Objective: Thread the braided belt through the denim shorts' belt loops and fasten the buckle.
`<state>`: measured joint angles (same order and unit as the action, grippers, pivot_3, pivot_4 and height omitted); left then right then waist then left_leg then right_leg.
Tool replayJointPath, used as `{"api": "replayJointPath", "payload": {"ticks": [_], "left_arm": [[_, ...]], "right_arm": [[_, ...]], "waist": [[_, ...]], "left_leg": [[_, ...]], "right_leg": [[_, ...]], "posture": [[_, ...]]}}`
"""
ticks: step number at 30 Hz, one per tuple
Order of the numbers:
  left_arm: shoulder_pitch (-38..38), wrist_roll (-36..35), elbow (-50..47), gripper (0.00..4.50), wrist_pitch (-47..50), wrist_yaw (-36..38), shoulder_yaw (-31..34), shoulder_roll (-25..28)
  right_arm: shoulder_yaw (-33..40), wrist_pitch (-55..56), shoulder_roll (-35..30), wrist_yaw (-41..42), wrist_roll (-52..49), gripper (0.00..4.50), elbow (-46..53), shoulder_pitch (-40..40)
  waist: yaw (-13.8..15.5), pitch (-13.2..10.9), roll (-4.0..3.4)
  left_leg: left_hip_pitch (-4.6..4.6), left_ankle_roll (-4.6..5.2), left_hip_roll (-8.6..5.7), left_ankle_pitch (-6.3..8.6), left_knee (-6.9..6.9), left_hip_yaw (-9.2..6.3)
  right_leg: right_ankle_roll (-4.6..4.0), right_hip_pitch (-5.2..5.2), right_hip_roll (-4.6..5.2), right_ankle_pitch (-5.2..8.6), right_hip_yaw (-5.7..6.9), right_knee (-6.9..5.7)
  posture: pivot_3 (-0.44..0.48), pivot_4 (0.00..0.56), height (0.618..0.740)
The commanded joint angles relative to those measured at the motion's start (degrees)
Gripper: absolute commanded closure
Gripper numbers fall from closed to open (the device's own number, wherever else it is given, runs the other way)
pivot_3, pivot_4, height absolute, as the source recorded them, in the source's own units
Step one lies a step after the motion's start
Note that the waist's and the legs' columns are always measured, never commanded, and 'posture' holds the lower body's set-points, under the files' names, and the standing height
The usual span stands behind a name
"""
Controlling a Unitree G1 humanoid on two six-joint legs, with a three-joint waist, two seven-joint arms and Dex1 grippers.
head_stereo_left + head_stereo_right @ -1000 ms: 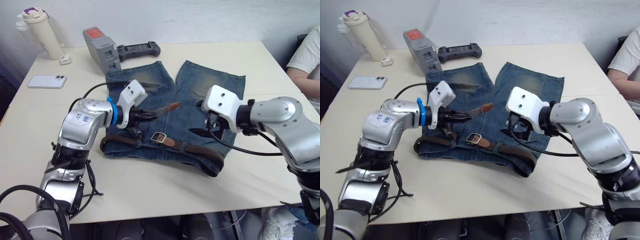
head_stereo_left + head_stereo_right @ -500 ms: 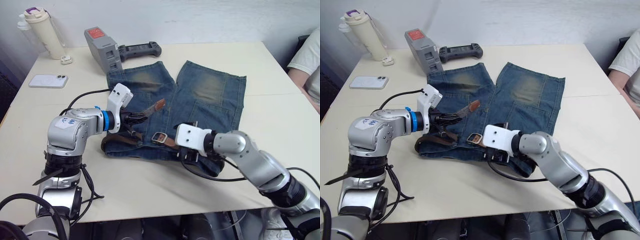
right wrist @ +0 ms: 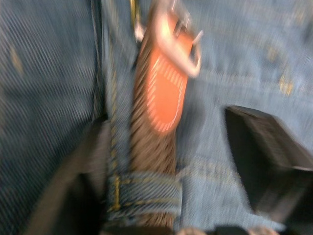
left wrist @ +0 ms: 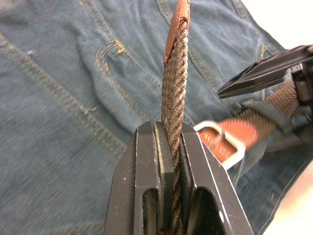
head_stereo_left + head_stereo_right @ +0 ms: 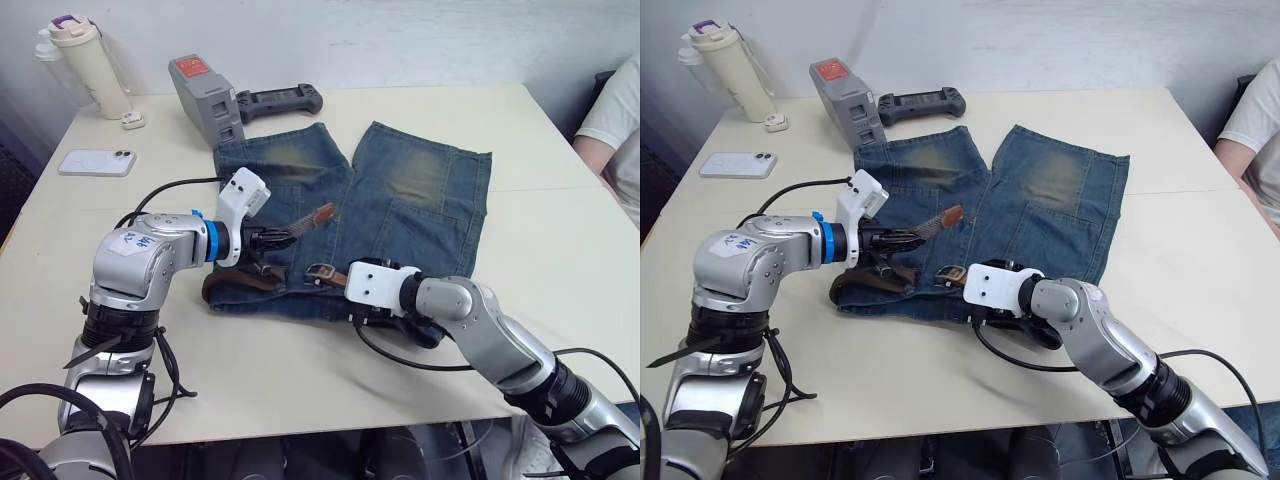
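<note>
The denim shorts (image 5: 410, 190) lie flat on the table with the waistband nearest me. The braided belt (image 5: 240, 283) runs along the waistband, and its buckle (image 5: 320, 272) lies near the middle. My left gripper (image 5: 280, 236) is shut on the belt's free end and holds it up over the left leg, with the leather tip (image 4: 178, 14) sticking out past the fingers (image 4: 146, 161). My right gripper (image 3: 166, 122) is low over the waistband beside the buckle (image 3: 181, 24). Its fingers (image 3: 264, 152) stand apart on either side of the strap, just above a belt loop (image 3: 146, 193).
At the back left stand a cream bottle (image 5: 85, 60), a white phone (image 5: 95, 162), a grey box (image 5: 205, 95) and a black controller (image 5: 280, 98). A person's sleeve (image 5: 615, 110) shows at the right edge. The table's front edge (image 5: 330, 425) is near.
My right arm has swung down from over the shorts' right leg to the waistband beside the buckle, and its fingers have drawn closer together. The left gripper still holds the belt end.
</note>
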<state>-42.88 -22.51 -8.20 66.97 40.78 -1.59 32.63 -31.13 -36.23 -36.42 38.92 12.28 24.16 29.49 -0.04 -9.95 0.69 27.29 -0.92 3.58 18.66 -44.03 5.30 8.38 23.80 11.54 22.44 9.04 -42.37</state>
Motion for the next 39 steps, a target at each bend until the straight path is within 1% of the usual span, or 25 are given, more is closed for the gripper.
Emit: {"api": "replayJointPath", "payload": {"ticks": [1,3,4,5,7,10,12,17,22,28,32,36,38,39], "left_arm": [[0.21,-1.21,-1.68,4.50,-0.77,0.03,0.45,0.61],[0.40,-1.48,-1.60,4.50,-0.55,-0.52,1.08,0.43],[0.45,-1.52,-1.54,4.50,-0.61,-0.71,1.18,0.41],[0.48,-1.58,-1.50,4.50,-0.68,-0.83,1.17,0.44],[0.76,-1.80,-1.45,4.50,-0.67,-2.17,2.56,-0.19],[0.43,-2.45,-0.36,4.50,0.05,-5.86,6.69,-2.64],[0.09,-2.59,0.08,4.50,0.53,-8.15,8.57,-4.16],[1.47,-5.52,-3.61,4.50,5.34,-8.36,8.37,-4.74],[2.18,-7.69,-6.71,4.50,7.79,-7.57,6.30,-3.82],[2.51,-8.11,-7.56,4.50,7.40,-7.22,3.77,-2.74],[1.65,-6.94,-5.65,4.50,5.39,-7.49,2.03,-2.68],[1.00,-6.00,-4.21,4.50,3.33,-7.41,0.65,-2.15],[0.53,-5.29,-3.25,4.50,2.06,-8.03,0.58,-2.06],[-0.04,-4.01,-2.21,4.50,1.10,-9.44,0.53,-2.17]], "right_arm": [[1.93,-0.23,1.74,-1.50,1.55,3.48,0.76,-0.17],[2.88,-0.63,2.83,-1.78,1.48,4.35,1.26,-0.31],[3.52,-0.69,3.38,-2.12,1.39,4.43,1.37,-0.47],[3.94,-0.71,3.76,-2.29,1.40,4.43,1.41,-0.60],[7.25,-1.42,6.14,-3.64,-0.32,4.43,1.72,-1.27],[16.42,-6.29,14.21,-6.61,-7.03,4.43,1.88,-3.74],[18.71,-8.63,15.71,-6.86,-8.28,4.43,1.39,-4.71],[25.99,-15.95,23.52,-13.12,-11.94,4.43,1.15,-3.97],[27.86,-20.72,26.72,-17.08,-13.24,4.43,1.18,-1.89],[27.63,-23.63,28.02,-19.90,-14.43,4.43,1.72,-0.21],[23.76,-24.52,25.20,-18.79,-14.44,4.43,3.35,0.50],[23.64,-26.49,25.27,-19.02,-16.03,4.43,4.89,1.15],[23.58,-27.08,25.10,-19.11,-16.41,4.43,5.31,1.24],[23.89,-27.63,25.41,-19.16,-16.85,4.43,5.54,1.29]], "waist": [[-0.07,0.00,0.00],[-0.10,0.00,0.00],[-0.10,0.00,0.00],[-0.11,0.00,0.00],[-0.10,0.00,0.00],[-0.05,0.00,0.00],[-0.07,0.00,0.00],[0.01,0.00,0.00],[-0.02,0.00,-0.01],[-0.10,0.00,-0.01],[-0.09,0.01,-0.01],[-0.17,0.01,-0.01],[-0.17,0.01,-0.01],[-0.15,0.01,-0.01]], "left_leg": [[0.00,0.00,0.00,0.00,0.00,0.00],[0.00,0.00,0.00,0.00,0.01,0.00],[0.00,0.00,0.01,0.00,0.01,0.00],[0.00,0.00,0.01,0.00,0.02,0.00],[0.00,0.00,0.01,0.00,0.03,0.00],[0.00,0.00,0.02,0.00,0.04,0.00],[0.01,0.00,0.01,0.00,0.02,-0.01],[0.01,0.00,0.00,0.00,-0.01,-0.02],[0.02,-0.01,0.00,0.00,0.01,0.00],[0.03,-0.02,0.00,0.00,0.03,0.06],[0.06,-0.02,0.00,0.00,0.04,0.08],[0.08,-0.02,0.01,0.00,0.05,0.11],[0.10,-0.02,0.01,0.00,0.06,0.17],[0.15,-0.03,0.01,0.00,0.05,0.18]], "right_leg": [[0.00,0.00,0.00,0.00,0.00,0.00],[0.00,0.01,0.00,0.00,0.00,-0.02],[-0.01,0.01,-0.01,0.00,0.00,-0.02],[-0.01,0.02,-0.01,0.01,0.00,-0.02],[-0.01,0.03,-0.01,0.01,0.00,-0.03],[-0.02,0.03,-0.01,0.01,0.00,-0.04],[-0.02,0.03,0.00,0.01,0.01,-0.06],[-0.02,0.03,0.00,0.01,-0.01,-0.10],[-0.03,0.11,0.00,0.02,-0.05,-0.14],[-0.05,0.19,0.00,0.03,-0.09,-0.18],[-0.05,0.24,0.00,0.03,-0.11,-0.22],[-0.06,0.32,0.00,0.03,-0.12,-0.26],[-0.06,0.40,0.01,0.03,-0.15,-0.29],[-0.06,0.46,0.01,0.03,-0.15,-0.31]], "posture": [[0.000,0.150,0.650],[0.000,0.150,0.650],[0.000,0.150,0.650],[0.000,0.150,0.650],[0.000,0.150,0.650],[0.000,0.150,0.650],[0.000,0.150,0.650],[0.000,0.150,0.650],[0.000,0.150,0.650],[0.000,0.150,0.650],[0.000,0.150,0.650],[0.000,0.150,0.650],[0.000,0.150,0.650],[0.000,0.150,0.650]]}}
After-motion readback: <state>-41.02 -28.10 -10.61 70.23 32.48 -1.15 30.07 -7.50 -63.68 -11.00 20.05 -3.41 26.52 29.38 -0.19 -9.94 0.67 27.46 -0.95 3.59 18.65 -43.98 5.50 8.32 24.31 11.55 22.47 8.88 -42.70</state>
